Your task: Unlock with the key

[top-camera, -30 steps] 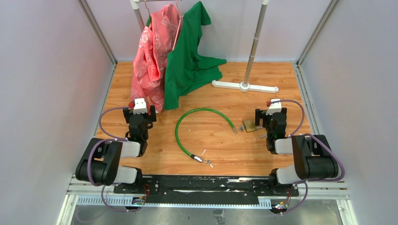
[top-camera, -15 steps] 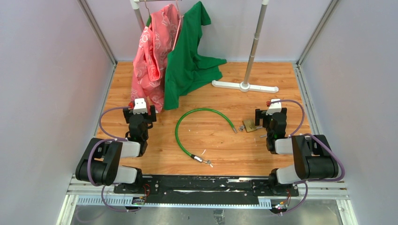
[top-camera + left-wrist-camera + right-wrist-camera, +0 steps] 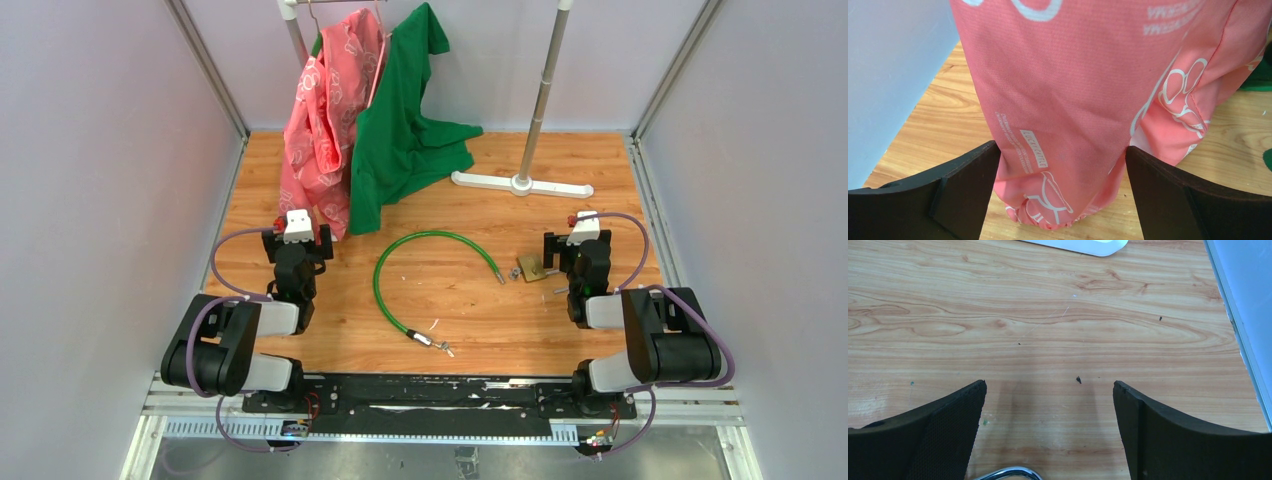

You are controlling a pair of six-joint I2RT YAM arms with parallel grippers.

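left gripper [image 3: 1062, 147]: jaws wide, holds nothing | right gripper [image 3: 1049, 383]: jaws wide, holds nothing | key [image 3: 446, 349]: 5 o'clock end of green cable lock [image 3: 377, 283], untouched

Wood-grain surface [image 3: 590, 160]; pale grey walls [image 3: 100, 150] left, right and behind. Back left: pink printed garment [image 3: 325, 110] on a hanger, hanging low over the surface. Touching it on the right: green garment [image 3: 400, 130], one corner spread out sideways. Back right: grey rack pole [image 3: 543, 90] upright in a white foot [image 3: 560, 187]. Right of centre: small brass padlock [image 3: 530, 268] lying flat, details too small to tell.
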